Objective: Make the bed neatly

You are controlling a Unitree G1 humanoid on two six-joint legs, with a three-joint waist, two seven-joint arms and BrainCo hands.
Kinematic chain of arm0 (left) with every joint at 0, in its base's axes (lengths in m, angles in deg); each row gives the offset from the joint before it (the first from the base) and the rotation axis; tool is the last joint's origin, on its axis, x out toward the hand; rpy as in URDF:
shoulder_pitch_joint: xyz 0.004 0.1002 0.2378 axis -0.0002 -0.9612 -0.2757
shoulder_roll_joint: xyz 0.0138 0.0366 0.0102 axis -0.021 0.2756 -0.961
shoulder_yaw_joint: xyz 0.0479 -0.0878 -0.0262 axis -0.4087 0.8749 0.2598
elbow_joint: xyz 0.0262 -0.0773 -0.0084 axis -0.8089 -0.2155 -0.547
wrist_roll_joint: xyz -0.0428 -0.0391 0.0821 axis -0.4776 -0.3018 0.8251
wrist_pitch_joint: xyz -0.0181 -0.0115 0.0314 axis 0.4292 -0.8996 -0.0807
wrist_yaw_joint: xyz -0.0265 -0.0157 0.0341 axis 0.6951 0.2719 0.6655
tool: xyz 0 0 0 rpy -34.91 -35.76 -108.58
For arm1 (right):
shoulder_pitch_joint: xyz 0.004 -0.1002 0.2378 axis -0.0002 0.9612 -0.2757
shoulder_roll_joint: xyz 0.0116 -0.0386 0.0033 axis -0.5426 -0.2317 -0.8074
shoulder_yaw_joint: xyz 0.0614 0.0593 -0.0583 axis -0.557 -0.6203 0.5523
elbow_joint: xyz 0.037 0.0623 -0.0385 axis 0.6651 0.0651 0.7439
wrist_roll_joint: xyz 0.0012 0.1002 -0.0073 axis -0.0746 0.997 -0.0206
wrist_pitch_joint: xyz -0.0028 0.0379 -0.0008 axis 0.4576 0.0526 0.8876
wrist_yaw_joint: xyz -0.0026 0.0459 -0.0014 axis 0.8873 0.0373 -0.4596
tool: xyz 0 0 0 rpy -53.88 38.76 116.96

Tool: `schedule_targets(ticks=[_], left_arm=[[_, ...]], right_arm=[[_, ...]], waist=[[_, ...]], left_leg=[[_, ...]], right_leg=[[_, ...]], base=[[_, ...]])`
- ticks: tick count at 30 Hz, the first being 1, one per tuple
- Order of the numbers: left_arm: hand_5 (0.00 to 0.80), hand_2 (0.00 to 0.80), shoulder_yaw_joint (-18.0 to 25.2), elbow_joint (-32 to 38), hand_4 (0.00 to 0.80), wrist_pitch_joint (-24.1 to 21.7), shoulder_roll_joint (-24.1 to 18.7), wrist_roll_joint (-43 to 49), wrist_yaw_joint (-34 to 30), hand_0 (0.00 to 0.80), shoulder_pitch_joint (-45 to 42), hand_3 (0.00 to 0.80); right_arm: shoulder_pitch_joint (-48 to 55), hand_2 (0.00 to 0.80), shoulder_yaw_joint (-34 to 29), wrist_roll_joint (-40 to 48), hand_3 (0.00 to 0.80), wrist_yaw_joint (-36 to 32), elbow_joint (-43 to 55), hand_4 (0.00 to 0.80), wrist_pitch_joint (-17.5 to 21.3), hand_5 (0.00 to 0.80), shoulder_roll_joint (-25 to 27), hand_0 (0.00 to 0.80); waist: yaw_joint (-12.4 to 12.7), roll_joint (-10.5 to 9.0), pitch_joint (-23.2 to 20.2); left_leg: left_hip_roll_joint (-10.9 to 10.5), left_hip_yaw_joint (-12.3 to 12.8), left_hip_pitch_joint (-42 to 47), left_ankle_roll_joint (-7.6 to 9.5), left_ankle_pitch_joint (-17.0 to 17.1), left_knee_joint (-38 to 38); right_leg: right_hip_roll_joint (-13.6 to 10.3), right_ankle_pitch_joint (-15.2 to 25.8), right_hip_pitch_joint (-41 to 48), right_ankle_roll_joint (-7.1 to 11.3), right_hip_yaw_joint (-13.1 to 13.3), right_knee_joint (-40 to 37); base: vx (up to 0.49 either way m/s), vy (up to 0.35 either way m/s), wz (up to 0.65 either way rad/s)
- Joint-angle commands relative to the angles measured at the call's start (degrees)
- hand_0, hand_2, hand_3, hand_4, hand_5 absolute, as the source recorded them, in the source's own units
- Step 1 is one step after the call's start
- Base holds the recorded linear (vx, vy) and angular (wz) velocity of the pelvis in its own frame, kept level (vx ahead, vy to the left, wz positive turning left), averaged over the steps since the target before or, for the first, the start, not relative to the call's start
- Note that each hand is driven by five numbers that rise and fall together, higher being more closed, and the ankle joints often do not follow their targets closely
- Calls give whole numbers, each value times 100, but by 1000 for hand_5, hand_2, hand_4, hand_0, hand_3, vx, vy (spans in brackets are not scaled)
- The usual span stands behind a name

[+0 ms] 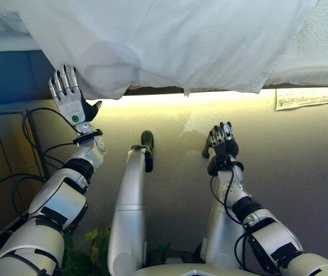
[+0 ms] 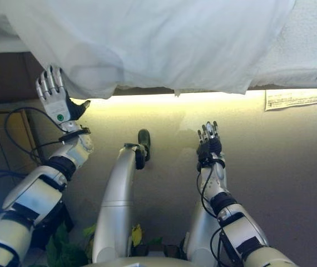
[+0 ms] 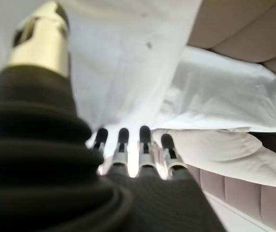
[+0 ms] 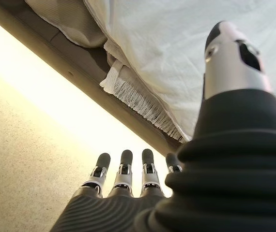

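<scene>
A white sheet hangs over the near edge of the bed, its loose hem drooping lowest at the left. My left hand is raised at the sheet's lower left corner, fingers straight and open, holding nothing; the left wrist view shows the fingers just short of the sheet. My right hand is lower, over the carpet below the bed edge, open and empty. The right wrist view shows its fingers pointing at the bed frame and a fringed cloth under the sheet.
A grey-beige carpet covers the floor in front of the bed. A white printed label hangs from the bed's side at the right. A dark blue panel and wooden furniture stand at the left. Green leaves show low down.
</scene>
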Motion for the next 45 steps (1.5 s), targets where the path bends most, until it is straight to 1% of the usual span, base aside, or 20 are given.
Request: schedule_targets(ticks=[1, 4, 8, 10, 11, 13, 16, 18, 21, 25, 29, 31, 33, 36, 39, 40, 45], left_arm=[[0, 0, 370, 186, 0, -252, -21, 517, 452, 0, 43, 0], [0, 0, 276, 283, 0, -137, -31, 801, 400, 0, 122, 0], [0, 0, -55, 188, 0, 410, -52, 1251, 231, 0, 318, 0], [0, 0, -173, 164, 0, 442, -76, 1205, 288, 0, 356, 0], [0, 0, -185, 164, 0, 365, -91, 1171, 334, 0, 364, 0], [0, 0, -143, 227, 0, 45, -101, 1213, 480, 0, 340, 0], [0, 0, -126, 414, 0, -271, -85, 1517, 662, 0, 269, 0], [0, 0, -88, 499, 0, -398, -44, 1735, 783, 0, 257, 0], [0, 0, -72, 613, 0, -431, 11, 1926, 841, 0, 296, 0], [0, 0, -4, 784, 0, -629, 54, 1856, 925, 0, 294, 0], [0, 0, 241, 1065, 0, -1079, 148, 1414, 1088, 0, 152, 0], [0, 0, 363, 1248, 0, -1178, 167, 1585, 1100, 0, 19, 0], [0, 0, 396, 1388, 0, -1220, 201, 1739, 1114, 0, -84, 0], [0, 0, 380, 1611, 0, -1002, 257, 2135, 1021, 0, -119, 0], [0, 0, 261, 1602, 0, -460, 263, 2366, 711, 0, -9, 0], [0, 0, 189, 1529, 0, -217, 235, 2407, 576, 0, 58, 0], [0, 0, -93, 1099, 0, 502, 166, 2655, 129, 0, 215, 0]], right_arm=[[244, 0, -7, 147, 0, -77, 323, 0, 270, 0, 331, 0], [241, 0, -18, 145, 0, 31, 397, 0, 287, 0, 364, 0], [166, 0, 3, 120, 0, 179, 433, 0, 256, 0, 423, 0], [159, 0, 22, 119, 0, 243, 470, 0, 208, 0, 445, 0], [177, 0, 26, 143, 0, 244, 481, 0, 182, 0, 451, 0], [262, 0, -12, 188, 0, 205, 507, 0, 137, 0, 454, 0], [363, 0, -55, 243, 0, 153, 583, 0, 87, 0, 488, 0], [401, 0, -58, 244, 0, 150, 628, 0, 94, 0, 485, 0], [417, 0, -77, 213, 0, 213, 711, 0, 73, 0, 473, 0], [432, 0, -105, 235, 0, 333, 817, 0, 37, 0, 466, 0], [481, 0, -140, 284, 0, 402, 959, 0, 9, 0, 444, 0], [508, 0, -138, 222, 0, 497, 1100, 0, 4, 0, 421, 0], [540, 0, -141, 146, 0, 615, 1222, 0, 6, 0, 383, 0], [519, 0, -153, 9, 0, 833, 1376, 0, -22, 0, 361, 0], [468, 0, -182, -118, 0, 1024, 1469, 0, -50, 0, 350, 0], [436, 0, -186, -149, 0, 1089, 1482, 0, -58, 0, 346, 0], [346, 0, -144, -141, 0, 1215, 1435, 0, -83, 0, 412, 0]], waist=[[81, 359, -27], [58, 361, -27], [-28, 339, -27], [-80, 327, -27], [-99, 318, -27], [-125, 312, -27], [-125, 315, -27], [-116, 321, -27], [-118, 317, -27], [-112, 306, -27], [-82, 292, -27], [-55, 284, -27], [-29, 277, -27], [-9, 272, -27], [-20, 260, -27], [-29, 245, -27], [-96, 230, -27]], left_leg=[[110, -74, -165, -572, 1173, -935], [111, -64, -216, -583, 1157, -886], [141, -69, -349, -609, 1138, -769], [168, -69, -418, -615, 1122, -671], [188, -67, -452, -616, 1104, -596], [250, -63, -534, -624, 1046, -414], [270, -69, -573, -611, 996, -268], [266, -73, -597, -610, 968, -195], [256, -88, -650, -623, 951, -120], [275, -103, -715, -639, 917, -23], [262, -110, -643, -637, 875, -35], [227, -133, -610, -638, 858, -47], [206, -149, -589, -642, 856, -55], [200, -173, -585, -639, 889, -102], [215, -177, -589, -638, 910, -125], [217, -182, -595, -640, 909, -116], [258, -173, -616, -662, 906, -43]], right_leg=[[139, 1051, -208, 465, 153, -254], [154, 1066, -255, 476, 162, -250], [204, 1167, -384, 485, 202, -310], [239, 1249, -461, 476, 253, -323], [246, 1292, -492, 471, 277, -319], [247, 1352, -557, 471, 317, -299], [241, 1427, -562, 471, 333, -313], [233, 1426, -564, 474, 345, -286], [242, 1434, -604, 482, 371, -230], [244, 1441, -645, 489, 391, -184], [228, 1445, -582, 502, 382, -216], [227, 1432, -549, 510, 369, -221], [214, 1419, -524, 518, 359, -218], [215, 1389, -536, 523, 353, -185], [220, 1379, -545, 523, 354, -174], [218, 1393, -548, 523, 353, -180], [236, 1488, -575, 534, 384, -233]], base=[[13, -29, 5], [0, 0, 0], [6, 19, 0], [45, 41, 0], [79, 5, -2], [82, -23, -2], [59, -25, -1], [25, -13, 3], [9, -1, 3], [0, 0, 0], [20, -46, 2], [8, -57, 2], [2, -38, 3], [0, 0, 0], [0, 0, 0], [0, 0, 0], [6, 7, 0]])
